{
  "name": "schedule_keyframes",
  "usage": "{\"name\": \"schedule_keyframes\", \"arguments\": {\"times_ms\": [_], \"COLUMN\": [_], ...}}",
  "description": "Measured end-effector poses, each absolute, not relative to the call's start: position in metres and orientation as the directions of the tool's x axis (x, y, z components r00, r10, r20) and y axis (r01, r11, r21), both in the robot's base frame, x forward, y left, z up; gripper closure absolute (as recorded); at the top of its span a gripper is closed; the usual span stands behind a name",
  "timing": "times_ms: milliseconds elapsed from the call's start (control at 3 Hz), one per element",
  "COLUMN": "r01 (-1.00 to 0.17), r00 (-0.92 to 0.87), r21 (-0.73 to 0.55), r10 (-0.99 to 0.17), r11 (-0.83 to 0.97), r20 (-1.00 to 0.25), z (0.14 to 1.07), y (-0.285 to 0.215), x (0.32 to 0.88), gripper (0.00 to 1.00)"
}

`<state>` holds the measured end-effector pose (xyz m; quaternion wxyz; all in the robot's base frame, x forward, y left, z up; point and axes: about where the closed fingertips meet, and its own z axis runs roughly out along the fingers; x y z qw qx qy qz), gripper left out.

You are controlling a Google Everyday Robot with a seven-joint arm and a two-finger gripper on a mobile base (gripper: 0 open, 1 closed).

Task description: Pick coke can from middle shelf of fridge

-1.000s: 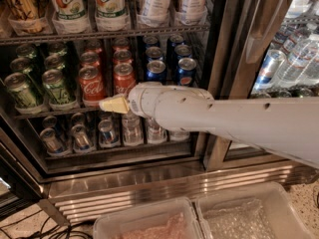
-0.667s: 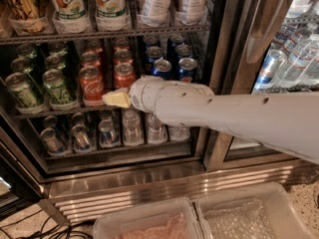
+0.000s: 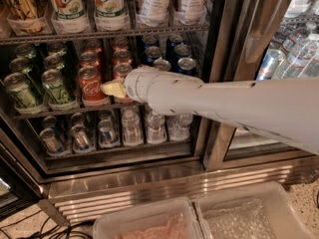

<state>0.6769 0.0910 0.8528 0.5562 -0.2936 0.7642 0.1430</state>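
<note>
**Item: drinks fridge [image 3: 149,180], stainless-steel frame, glass doors, wire shelves.** The door on the working side stands open.

**Top rack:** tall green-and-white 7UP cans [image 3: 108,1], close overhead.

**Middle shelf [image 3: 60,110], thin wire rack with clear lane trays:** from the left, lanes of green cans [image 3: 55,86], red cans and blue cans [image 3: 185,66].

**Task object:** the red aluminium coke can with white script and silver top [image 3: 90,86]. It stands upright at the front of the left red lane, on the middle shelf, not lifted. A second red can [image 3: 121,69] heads the next lane, partly hidden.

**Lower rack:** small clear water bottles [image 3: 132,128].

**Gripper [image 3: 113,88], pale yellow tip on a thick white arm [image 3: 224,108]:** it is inside the fridge at can height, just beside the right flank of the coke can. Contact is not certain. Whether it is apart, together or clamped cannot be told.

**Foreground:** two clear plastic bins [image 3: 149,223] on the floor.

**Hazards, judged:**
- The tip sits between the two red lanes, so a small sideways error could take the neighbouring can.
- Pressing on could push the coke can back, or tip it left into the green cans.
- The arm crosses in front of the blue cans and may sweep them.
- A high lift risks striking the rack above.
- Smooth, possibly damp aluminium may slip in a shallow grip.
</note>
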Motion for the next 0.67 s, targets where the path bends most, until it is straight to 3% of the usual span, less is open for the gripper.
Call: {"name": "schedule_keyframes", "arguments": {"times_ms": [333, 667], "r01": [-0.603, -0.587], "r00": [-0.206, -0.194], "r21": [-0.111, -0.120], "r10": [-0.288, -0.283], "r11": [0.790, 0.801], "r20": [-0.935, -0.939], "z": [0.8516, 0.8470], "y": [0.0956, 0.0959], "x": [0.6855, 0.6917], "gripper": [0.16, 0.34]}}
